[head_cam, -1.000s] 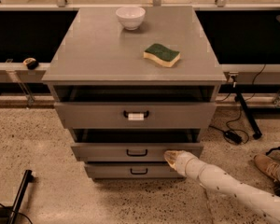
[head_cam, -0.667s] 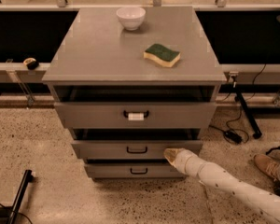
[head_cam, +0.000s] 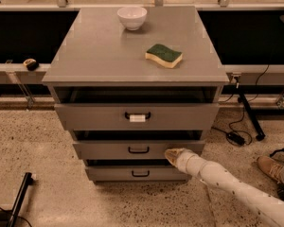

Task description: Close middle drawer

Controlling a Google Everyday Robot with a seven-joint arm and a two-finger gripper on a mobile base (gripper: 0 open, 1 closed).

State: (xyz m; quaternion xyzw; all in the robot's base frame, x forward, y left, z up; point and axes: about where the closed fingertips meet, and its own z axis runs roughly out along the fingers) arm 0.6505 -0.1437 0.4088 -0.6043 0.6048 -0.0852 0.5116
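cabinet [head_cam: 109,51], grey, with three drawers, seen from the front and slightly above, standing on a speckled floor [head_cam: 47,174]. a white bowl [head_cam: 132,17] sits near the back edge of its flat top. a green and yellow sponge [head_cam: 164,55] lies to the right of centre, well apart from the bowl.

all three drawers stand partly out. the top drawer [head_cam: 85,117] sticks out furthest and has a white tag on its handle. the middle drawer [head_cam: 104,149] is just below it, out a little less, with a dark gap showing above its flat front and a small dark loop handle [head_cam: 138,150] at its centre. the bottom drawer [head_cam: 109,173] is out least.

a white robot arm [head_cam: 227,186] reaches in from the lower right corner. its gripper [head_cam: 172,153] is at the middle drawer's front, to the right of the handle, and its tip appears to touch the front panel. it holds nothing that can be seen, and whether it is spread wide or closed cannot be told.

black cables [head_cam: 236,136] trail on the floor to the right of the cabinet, and a brown shoe [head_cam: 270,167] shows at the right edge.
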